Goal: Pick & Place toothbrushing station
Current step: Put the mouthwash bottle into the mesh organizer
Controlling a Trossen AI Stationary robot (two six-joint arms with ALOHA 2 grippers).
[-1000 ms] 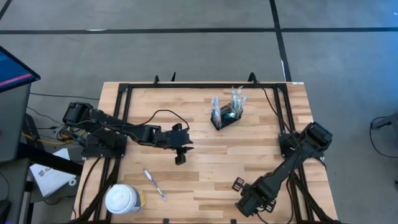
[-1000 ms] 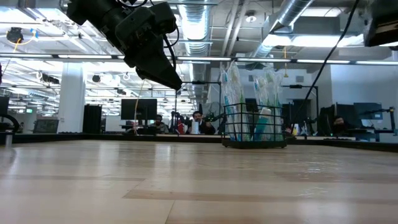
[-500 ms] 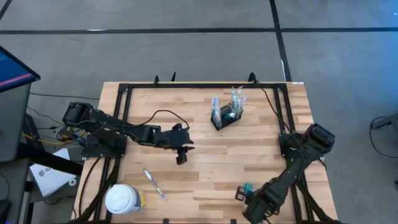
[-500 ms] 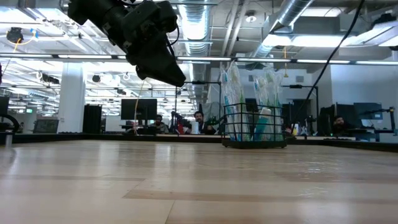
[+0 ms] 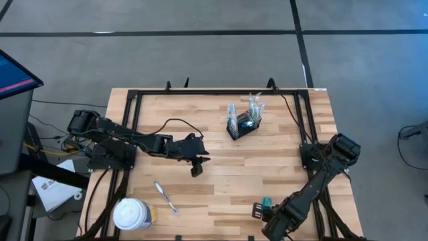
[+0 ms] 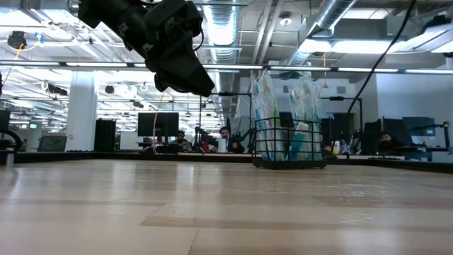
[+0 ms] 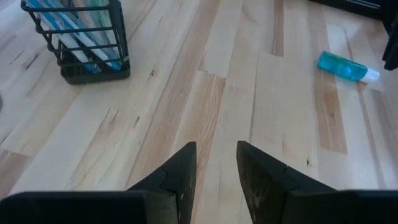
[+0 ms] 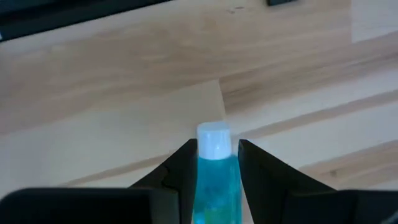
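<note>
A: Where did things stand?

B: Caddy (image 5: 242,124) sat toward the table's far edge. Tube (image 8: 214,168) lay flat, well nearer than the caddy, between the right gripper's (image 8: 216,163) part-spread fingers; whether they pinched it, I couldn't tell.

A: Left gripper (image 7: 216,168)?

B: Hovered left of the caddy, fingers apart, empty. Advice: square the fingers across the tube, close mid-body, lift straight.

On the light wooden plank table (image 5: 221,181), the small black wire-mesh caddy (image 5: 241,126) stands toward the back right of centre, the small teal tube (image 5: 265,201) lies near the front right, and the white-lidded round tub (image 5: 132,215) sits at the front left beside a loose slim toothbrush (image 5: 166,198).
</note>
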